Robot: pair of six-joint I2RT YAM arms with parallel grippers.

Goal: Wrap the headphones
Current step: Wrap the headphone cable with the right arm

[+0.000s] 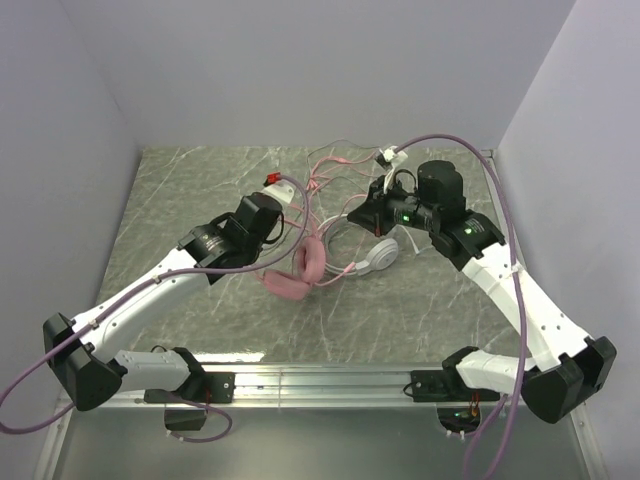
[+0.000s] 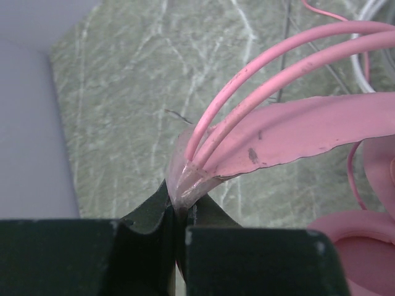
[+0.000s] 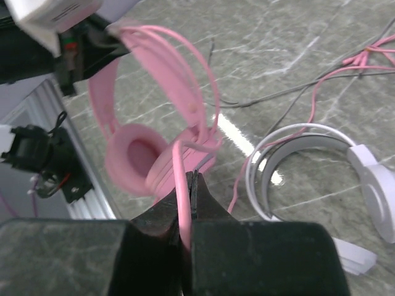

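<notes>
The pink headphones (image 1: 310, 262) are gripped by the headband (image 2: 296, 132) in the left gripper (image 2: 180, 206), jaws clamped tight, band arching away ahead. The pink cable (image 3: 179, 163) is pinched in the right gripper (image 3: 189, 185), with the earcups (image 3: 133, 157) just ahead and to its left.

Headphones (image 1: 310, 262) side by side, mid table (image 1: 180, 190)

The left arm (image 1: 150, 288) and right arm (image 1: 500, 270) are wearing white shells (image 1: 535, 320) between bulky black joints (image 1: 80, 365); a purple cable (image 1: 445, 137) is running along each, green lights (image 1: 466, 229) are glowing on the right one, and the left end effector (image 2: 181, 203) is showing blocky dark-green fingers (image 2: 259, 259)
</notes>
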